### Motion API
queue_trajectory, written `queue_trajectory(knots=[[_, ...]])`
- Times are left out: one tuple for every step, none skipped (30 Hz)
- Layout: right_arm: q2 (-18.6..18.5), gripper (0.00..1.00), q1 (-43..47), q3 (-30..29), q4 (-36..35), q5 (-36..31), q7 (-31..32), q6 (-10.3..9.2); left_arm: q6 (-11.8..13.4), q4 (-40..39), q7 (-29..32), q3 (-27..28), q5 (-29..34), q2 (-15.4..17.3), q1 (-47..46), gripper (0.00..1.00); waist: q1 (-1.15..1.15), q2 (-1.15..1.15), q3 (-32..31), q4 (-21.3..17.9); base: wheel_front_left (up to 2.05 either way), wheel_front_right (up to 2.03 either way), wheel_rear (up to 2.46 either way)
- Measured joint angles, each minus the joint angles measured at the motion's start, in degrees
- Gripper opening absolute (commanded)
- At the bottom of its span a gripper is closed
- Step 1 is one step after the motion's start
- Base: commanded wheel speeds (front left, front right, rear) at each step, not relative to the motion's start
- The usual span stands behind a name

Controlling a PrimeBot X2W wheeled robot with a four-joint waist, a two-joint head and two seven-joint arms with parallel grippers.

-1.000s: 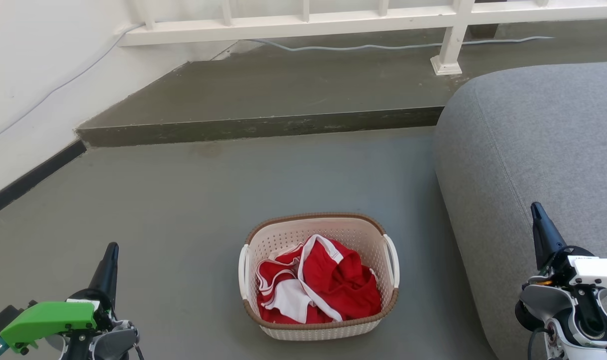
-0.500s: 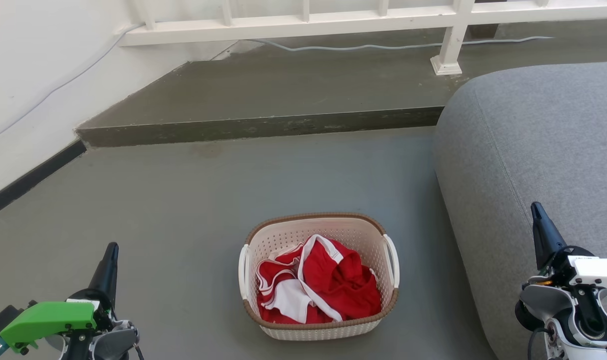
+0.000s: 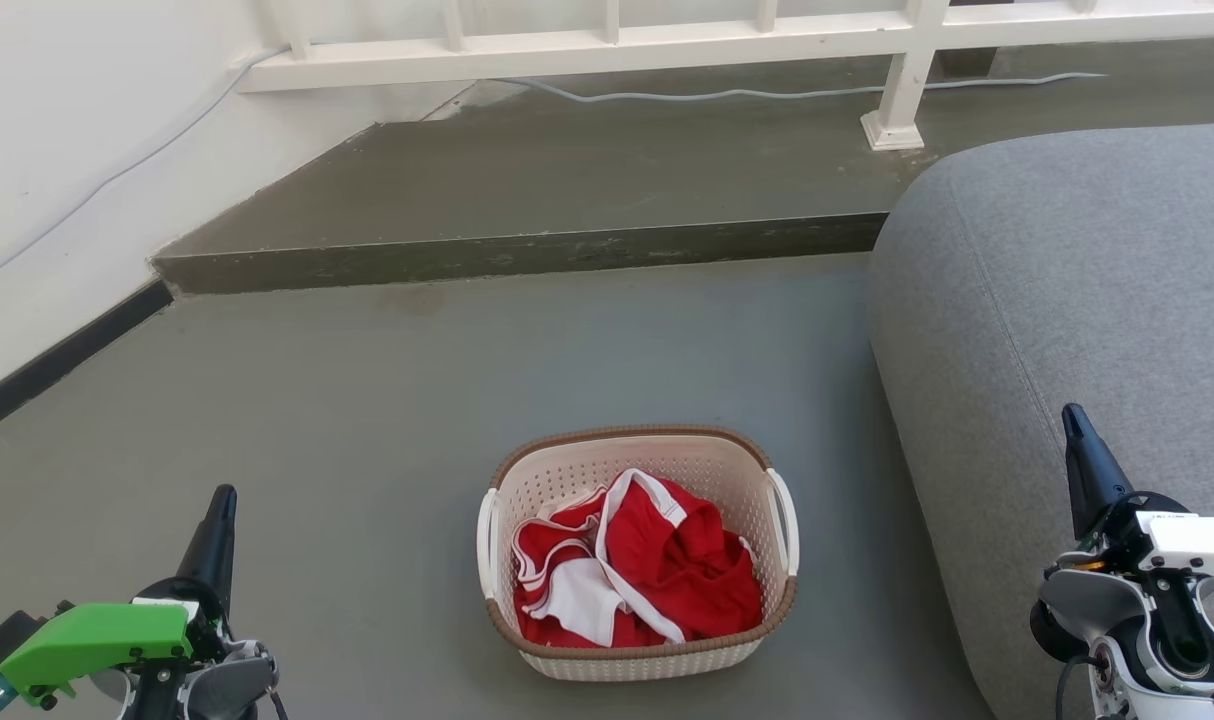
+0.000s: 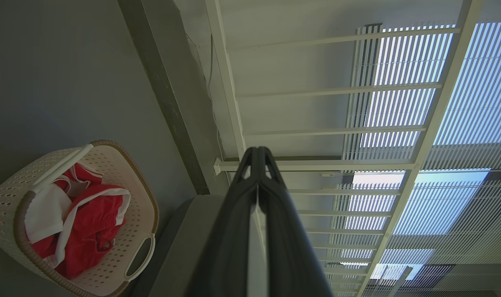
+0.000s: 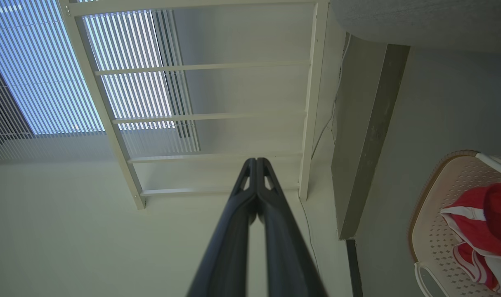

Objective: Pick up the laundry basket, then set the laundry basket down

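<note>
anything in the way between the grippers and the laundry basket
Nothing visible. Bare floor separates the left gripper from the laundry basket; the right gripper hangs by the grey sofa, which sits beside the basket.

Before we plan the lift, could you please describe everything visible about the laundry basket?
The laundry basket is a rounded-rectangular tub of cream perforated plastic, with a brown woven-look rim and a white handle on each side. It stands upright on the grey floor, near the grey sofa, holding crumpled red-and-white clothes. The left gripper and right gripper are clear of it.
</note>
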Motion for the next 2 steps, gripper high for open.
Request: queue_trajectory(knots=[[0.0,0.0,0.0,0.0,0.0,0.0,0.0,0.0,0.0,-0.01,0.0,0.0,0.0,0.0,0.0,0.0,0.0,0.0,0.0,0.0,0.0,0.0,0.0],[0.0,0.0,0.0,0.0,0.0,0.0,0.0,0.0,0.0,-0.01,0.0,0.0,0.0,0.0,0.0,0.0,0.0,0.0,0.0,0.0,0.0,0.0,0.0]])
